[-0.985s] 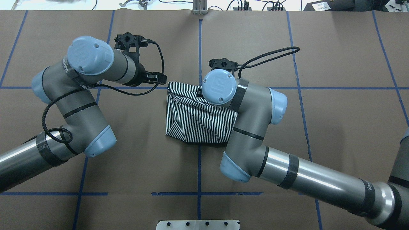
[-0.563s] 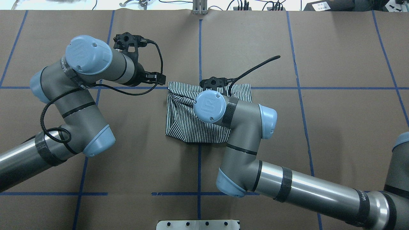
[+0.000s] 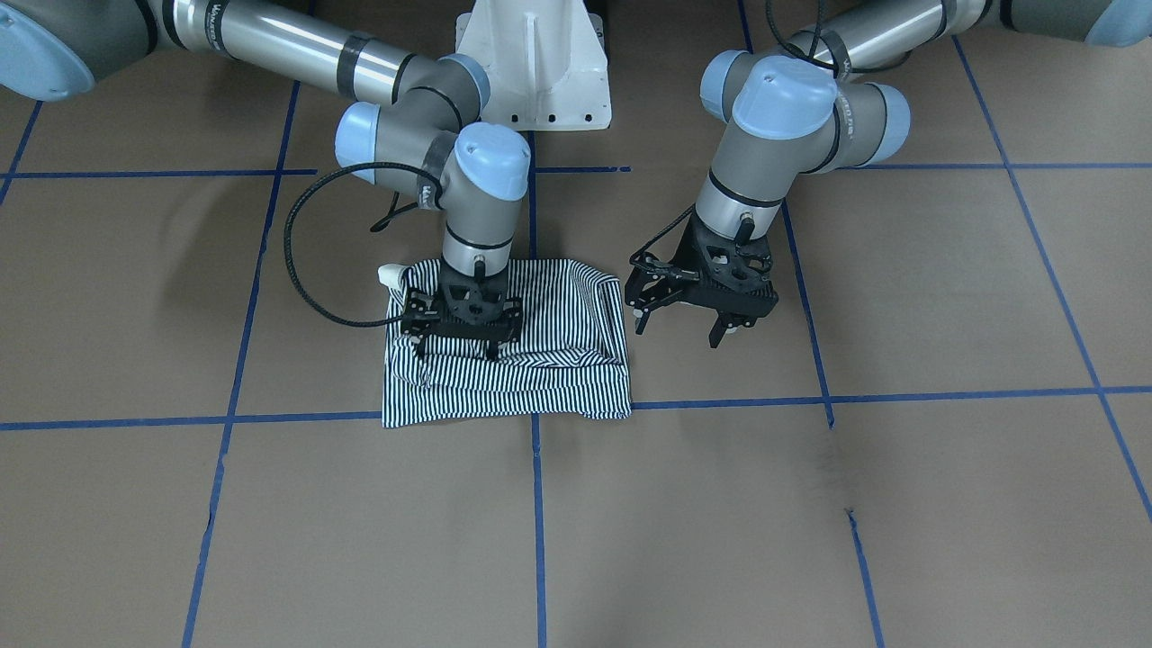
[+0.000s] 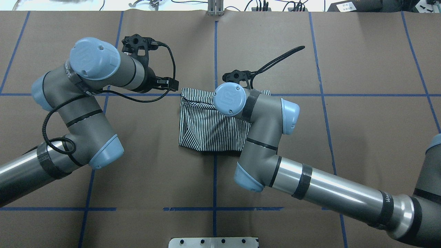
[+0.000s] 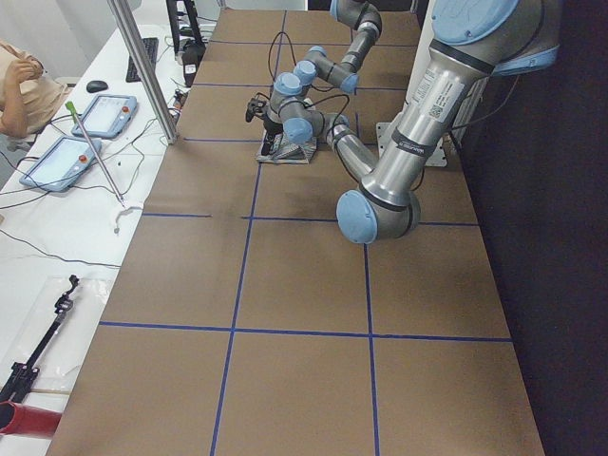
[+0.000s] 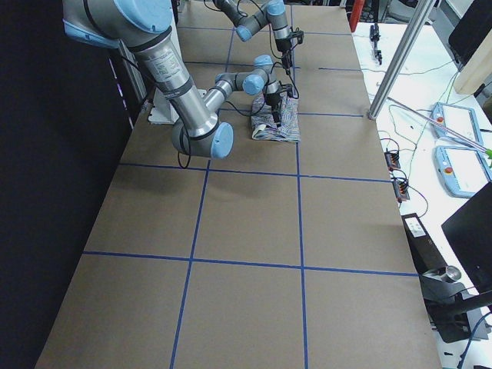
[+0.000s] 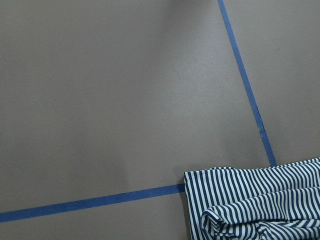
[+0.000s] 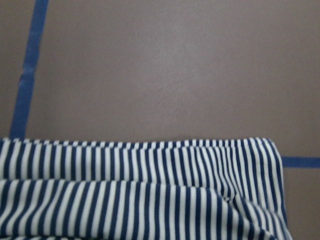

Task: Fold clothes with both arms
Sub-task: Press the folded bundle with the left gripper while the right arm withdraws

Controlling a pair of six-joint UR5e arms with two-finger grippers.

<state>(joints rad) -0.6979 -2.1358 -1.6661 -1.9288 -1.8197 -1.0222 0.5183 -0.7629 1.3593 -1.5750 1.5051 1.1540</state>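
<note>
The striped shirt (image 3: 540, 382) lies folded into a rough rectangle on the brown table, with a cream bit of collar (image 3: 392, 274) poking out at its robot-side corner. My right gripper (image 3: 454, 351) points down at a slant onto the shirt's upper layer, fingers spread open, no cloth pinched. In the overhead view the right wrist hides that gripper and covers part of the shirt (image 4: 203, 131). My left gripper (image 3: 677, 333) hangs open well above the bare table beside the shirt's edge. The left wrist view shows one shirt corner (image 7: 250, 200); the right wrist view shows its striped edge (image 8: 140, 190).
Blue tape lines (image 4: 215, 51) grid the table. The white pedestal base (image 3: 531, 72) stands behind the shirt. A side bench with tablets (image 5: 95, 114), cables and a seated person (image 5: 24, 90) runs along the far edge.
The right wrist swung toward the robot over the shirt, then back a little toward the far edge. The shirt's far right corner now shows. The left arm barely moved.
</note>
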